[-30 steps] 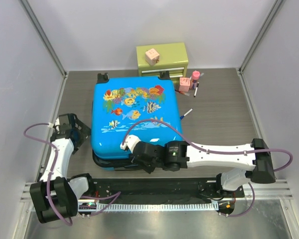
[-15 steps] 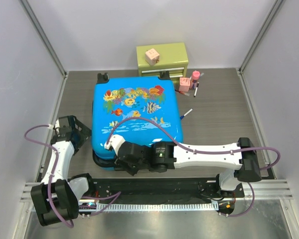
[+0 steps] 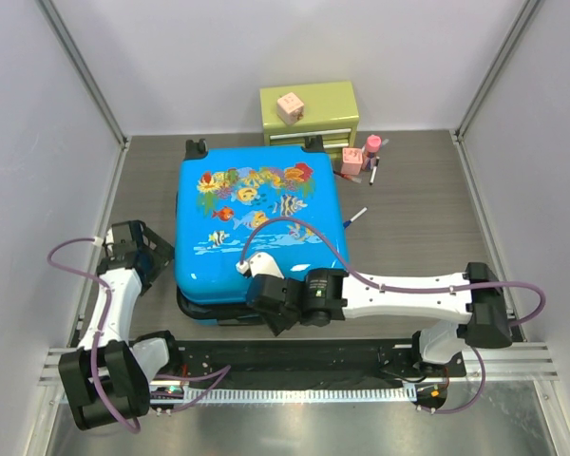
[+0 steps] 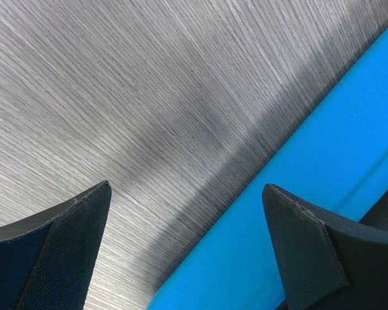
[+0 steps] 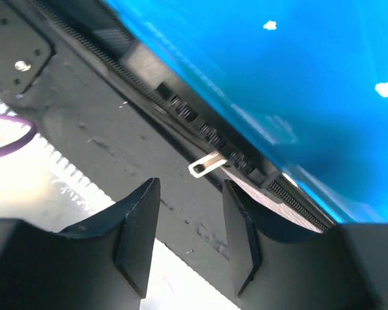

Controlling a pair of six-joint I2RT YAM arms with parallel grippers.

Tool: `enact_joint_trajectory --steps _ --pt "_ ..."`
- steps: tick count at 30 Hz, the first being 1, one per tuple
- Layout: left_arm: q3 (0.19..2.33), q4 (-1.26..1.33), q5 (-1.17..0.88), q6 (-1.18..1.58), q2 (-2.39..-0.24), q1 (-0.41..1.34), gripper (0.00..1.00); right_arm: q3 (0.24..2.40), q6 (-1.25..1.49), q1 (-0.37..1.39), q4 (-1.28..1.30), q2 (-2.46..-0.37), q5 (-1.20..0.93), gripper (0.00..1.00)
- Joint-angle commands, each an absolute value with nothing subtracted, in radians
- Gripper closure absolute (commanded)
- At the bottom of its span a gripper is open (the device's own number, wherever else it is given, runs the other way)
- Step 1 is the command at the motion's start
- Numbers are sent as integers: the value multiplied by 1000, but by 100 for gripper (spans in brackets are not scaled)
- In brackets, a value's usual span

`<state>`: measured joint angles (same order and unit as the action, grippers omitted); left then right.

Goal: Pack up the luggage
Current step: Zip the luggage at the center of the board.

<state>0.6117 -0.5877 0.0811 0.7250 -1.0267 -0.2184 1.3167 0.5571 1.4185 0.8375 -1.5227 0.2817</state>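
The luggage (image 3: 256,218) lies flat in the middle of the worktop (image 4: 116,97) with its lid down, so the packing looks mostly done. The zip looks like the job that is left. The right gripper (image 5: 189,194) is at the near edge, its jaws apart, with the little silver zip pull (image 5: 207,166) just in front of them and not yet held. The left gripper (image 4: 186,194) sits low by the left side of the luggage, jaws wide apart, holding nothing. A pen (image 3: 357,216) lies outside.
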Motion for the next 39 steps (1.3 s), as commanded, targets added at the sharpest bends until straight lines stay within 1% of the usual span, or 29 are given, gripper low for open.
enact_joint_trajectory --steps 1,4,11,13,17,22,25,26,29,31,35,39 --pt "607 -592 18 700 -1046 -212 0 1382 627 1425 848 -1591 345 49" --pt "607 -589 11 698 -1052 -212 0 1387 679 1424 850 -1608 357 47" --pt "603 -572 3 696 -1052 -212 0 1388 785 1424 845 -1635 419 50" --pt "601 -571 -26 696 -1049 -212 0 1396 819 1420 845 -1640 460 51" --pt "598 -566 -37 696 -1042 -212 0 1391 891 1398 856 -1646 489 57" --pt "595 -560 -44 696 -1042 -210 0 1362 960 1373 884 -1628 532 60" --pt "594 -555 -52 698 -1043 -210 0 1365 997 1367 922 -1629 537 59" --pt "592 -554 -52 698 -1043 -212 0 1368 1003 1367 928 -1629 532 55" --pt "591 -552 -52 698 -1045 -212 0 1388 1057 1367 995 -1628 537 52" --pt "591 -554 -52 698 -1043 -210 0 1394 1097 1367 1086 -1620 545 52" --pt "589 -552 -54 699 -1040 -212 0 1316 1178 1365 1130 -1522 564 51" --pt "588 -552 -54 699 -1042 -210 0 1304 1247 1365 1187 -1465 581 51"
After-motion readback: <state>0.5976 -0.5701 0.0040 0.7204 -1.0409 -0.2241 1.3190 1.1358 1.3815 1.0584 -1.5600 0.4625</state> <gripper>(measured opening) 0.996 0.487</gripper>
